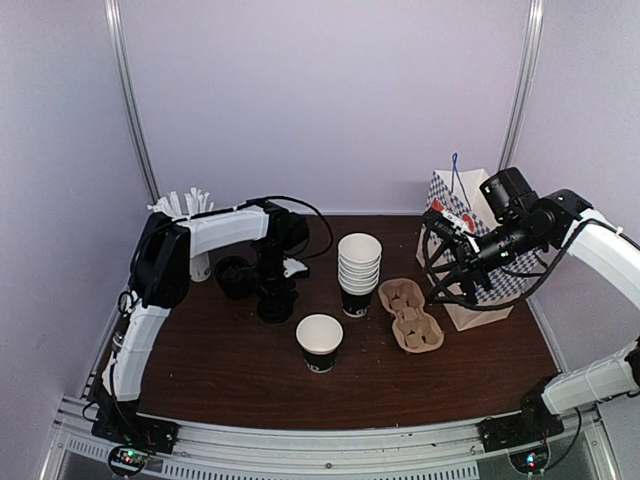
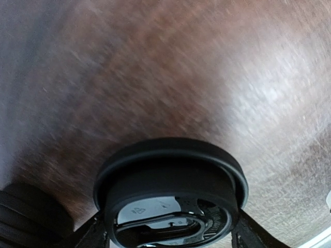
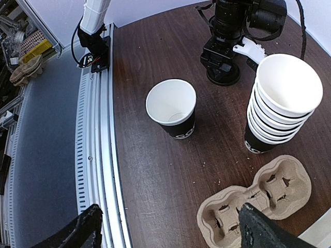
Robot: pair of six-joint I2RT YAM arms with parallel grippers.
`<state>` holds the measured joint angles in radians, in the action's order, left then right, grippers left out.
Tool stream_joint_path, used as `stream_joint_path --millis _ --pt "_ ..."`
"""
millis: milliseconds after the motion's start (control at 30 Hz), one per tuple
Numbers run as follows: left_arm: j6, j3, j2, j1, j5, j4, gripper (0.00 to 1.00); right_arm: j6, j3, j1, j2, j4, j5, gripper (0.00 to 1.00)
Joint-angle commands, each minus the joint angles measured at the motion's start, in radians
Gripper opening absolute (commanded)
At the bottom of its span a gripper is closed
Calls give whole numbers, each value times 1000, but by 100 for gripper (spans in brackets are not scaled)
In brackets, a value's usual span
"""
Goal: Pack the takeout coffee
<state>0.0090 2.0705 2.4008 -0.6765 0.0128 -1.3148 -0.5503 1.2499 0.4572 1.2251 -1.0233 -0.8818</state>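
Observation:
No lidded cup shows. A single lidless paper cup (image 1: 320,343), white above and black below, stands at the table's middle front; it also shows in the right wrist view (image 3: 172,106). My left gripper (image 1: 275,303) points down at the table left of the cup stack and is shut on a black dome lid (image 2: 170,199), its fingers (image 2: 247,232) pressing the lid's sides. My right gripper (image 1: 445,250) is open and empty, raised above the cardboard cup carrier (image 1: 412,315), jaws wide apart in the right wrist view (image 3: 170,235).
A stack of lidless cups (image 1: 359,268) stands mid-table. A patterned paper bag (image 1: 470,290) stands at the right behind the carrier. A white cup of white sticks (image 1: 188,215) and a pile of black lids (image 1: 233,277) sit at the left. A metal rail (image 1: 320,450) edges the front.

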Motion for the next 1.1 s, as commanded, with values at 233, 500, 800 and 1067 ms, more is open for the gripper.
stream_joint_path --millis 233,500,800,1067 --pt "-75 -114 -148 -62 -33 40 78 6 -18 -8 -19 19 -5 90" --pt "-106 -198 -207 -67 -66 134 77 9 -17 -8 -18 22 -1 90" --pt "-70 -263 -443 -124 -39 139 74 3 -29 -8 -17 26 17 90" --pt "60 -206 -487 -328 9 84 75 7 -7 -8 18 28 -1 90"
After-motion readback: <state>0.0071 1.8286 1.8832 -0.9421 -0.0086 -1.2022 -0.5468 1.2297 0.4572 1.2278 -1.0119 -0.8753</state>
